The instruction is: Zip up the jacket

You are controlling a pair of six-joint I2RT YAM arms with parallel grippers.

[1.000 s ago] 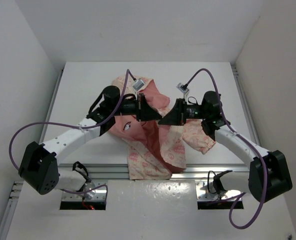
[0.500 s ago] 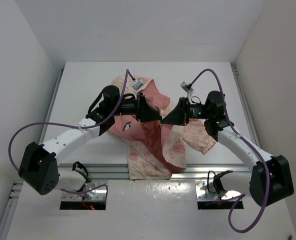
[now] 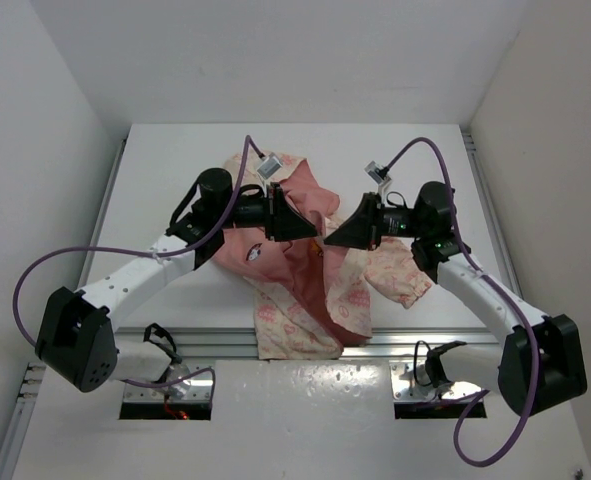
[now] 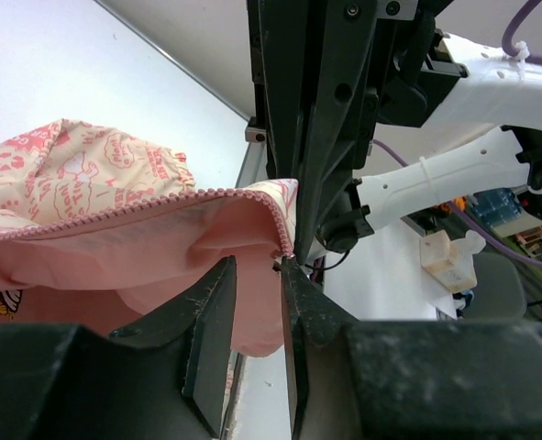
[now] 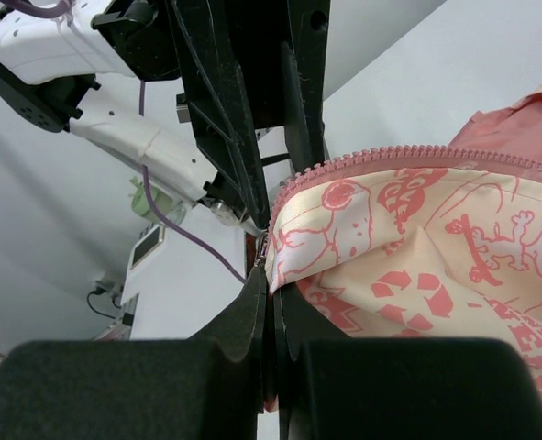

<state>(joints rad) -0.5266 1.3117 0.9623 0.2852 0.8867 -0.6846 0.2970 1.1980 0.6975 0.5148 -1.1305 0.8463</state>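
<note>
Overhead, jacket (image 3: pixel 310 265) unzipped on table (image 3: pixel 165 165), left claw (image 3: pixel 313 229) slightly spread, right claw (image 3: pixel 322 241) pinching jacket edge

Left tool (image 4: pixel 257 302) fingers straddle jacket (image 4: pixel 115 247) zipper edge; right tool (image 4: pixel 312 137) opposite

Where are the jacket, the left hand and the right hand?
jacket (image 3: pixel 335 300): top external view, on the printed front panel.
left hand (image 4: pixel 252 321): left wrist view, between its fingertips at the pink lining.
right hand (image 5: pixel 271 302): right wrist view, between fingertips pinching the zipper end.
</note>
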